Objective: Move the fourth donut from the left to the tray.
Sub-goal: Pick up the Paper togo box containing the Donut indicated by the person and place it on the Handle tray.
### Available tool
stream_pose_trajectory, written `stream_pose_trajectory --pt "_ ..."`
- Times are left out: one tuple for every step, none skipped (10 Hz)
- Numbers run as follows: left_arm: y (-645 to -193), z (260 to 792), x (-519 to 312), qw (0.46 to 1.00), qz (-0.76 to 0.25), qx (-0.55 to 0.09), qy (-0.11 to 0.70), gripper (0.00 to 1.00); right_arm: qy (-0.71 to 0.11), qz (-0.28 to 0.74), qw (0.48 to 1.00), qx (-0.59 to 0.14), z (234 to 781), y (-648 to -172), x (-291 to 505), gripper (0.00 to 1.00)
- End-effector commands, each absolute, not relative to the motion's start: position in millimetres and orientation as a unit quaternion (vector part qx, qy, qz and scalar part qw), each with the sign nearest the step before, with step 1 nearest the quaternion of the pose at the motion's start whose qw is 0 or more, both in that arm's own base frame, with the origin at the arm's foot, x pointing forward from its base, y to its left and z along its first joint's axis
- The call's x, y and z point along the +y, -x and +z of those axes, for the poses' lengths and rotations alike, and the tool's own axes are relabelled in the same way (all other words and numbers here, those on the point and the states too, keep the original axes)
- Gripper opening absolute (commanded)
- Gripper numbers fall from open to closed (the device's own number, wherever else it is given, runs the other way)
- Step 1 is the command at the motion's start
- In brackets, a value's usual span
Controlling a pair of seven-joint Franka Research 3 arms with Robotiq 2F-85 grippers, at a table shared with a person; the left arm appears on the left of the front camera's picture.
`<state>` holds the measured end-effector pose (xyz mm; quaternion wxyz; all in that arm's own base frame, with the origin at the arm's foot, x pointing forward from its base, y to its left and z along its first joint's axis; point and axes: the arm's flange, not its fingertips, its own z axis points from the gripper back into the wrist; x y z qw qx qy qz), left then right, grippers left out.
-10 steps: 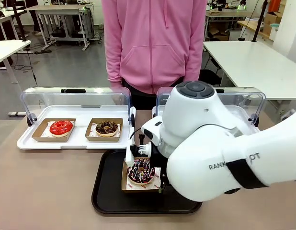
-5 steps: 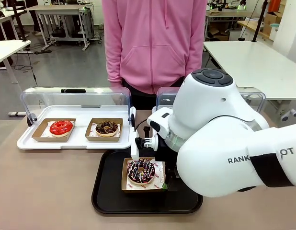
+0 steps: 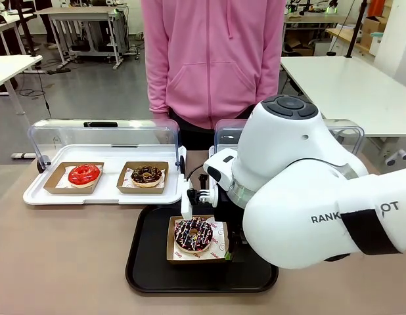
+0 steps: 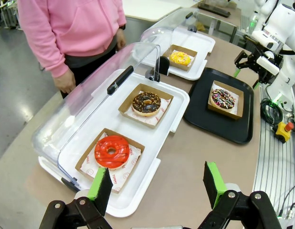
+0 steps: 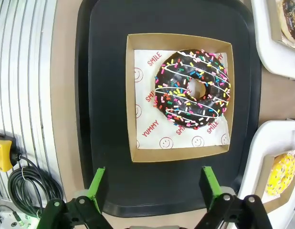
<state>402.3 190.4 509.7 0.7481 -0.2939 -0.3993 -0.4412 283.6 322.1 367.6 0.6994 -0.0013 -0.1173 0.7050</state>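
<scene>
The chocolate-glazed donut with white stripes (image 3: 194, 234) lies in its brown cardboard holder on the black tray (image 3: 142, 262), in front of me at the middle of the table. Looking straight down in the right wrist view, the donut (image 5: 193, 89) and holder rest flat on the tray (image 5: 104, 71). My right gripper (image 5: 152, 185) hovers open above the holder's right edge, touching nothing. My left gripper (image 4: 157, 185) stands open with nothing in it, far from the donut (image 4: 223, 98) and well above the left end of the table.
A white tray (image 3: 104, 195) with its clear lid raised holds a red donut (image 3: 83, 174) and a tan-sprinkled chocolate donut (image 3: 147, 175). A yellow donut (image 4: 180, 57) sits in the second white tray. A person in a pink hoodie (image 3: 213, 59) stands at the far side.
My right arm has lifted slightly, and its gripper has opened fully. The donut and holder stay put on the black tray.
</scene>
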Motion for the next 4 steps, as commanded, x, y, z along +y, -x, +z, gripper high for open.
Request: stream_pose_trajectory --pt "-402.7 512.3 189.0 0.743 -0.441 -0.405 0.298 1.00 0.010 0.698 0.706 -0.116 368.7 -284.0 323.5 1.00" --pt "-402.7 512.3 189.0 0.743 -0.441 -0.405 0.298 1.00 0.010 0.698 0.706 -0.116 368.7 -284.0 323.5 1.00" --pt "-402.7 512.3 189.0 0.743 -0.441 -0.405 0.298 1.00 0.010 0.698 0.706 -0.116 368.7 -284.0 323.5 1.00" --pt "-402.7 512.3 189.0 0.743 -0.441 -0.405 0.298 1.00 0.010 0.698 0.706 -0.116 368.7 -284.0 323.5 1.00"
